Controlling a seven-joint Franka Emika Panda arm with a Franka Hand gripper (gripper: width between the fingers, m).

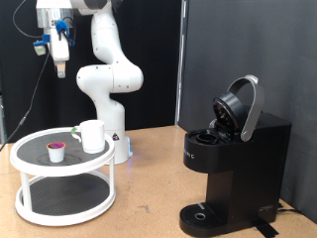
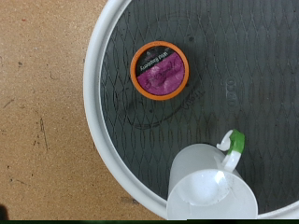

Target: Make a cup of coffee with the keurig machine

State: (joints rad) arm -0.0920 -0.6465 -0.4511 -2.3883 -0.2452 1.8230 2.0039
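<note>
- Pincer (image 1: 61, 67) hangs high at the exterior view's top left, well above the tray; I cannot tell whether its fingers are parted or together, and nothing shows between them.
- Keurig (image 1: 236, 164) stands on the surface at the right, lid raised, drip base bare.
- Tray (image 1: 20, 151), white and two-tiered, sits at the left.
- Cup (image 1: 92, 136) stands upright on the tray's top tier.
- Pod (image 1: 56, 151) rests just left of the cup, apart from it.
</note>
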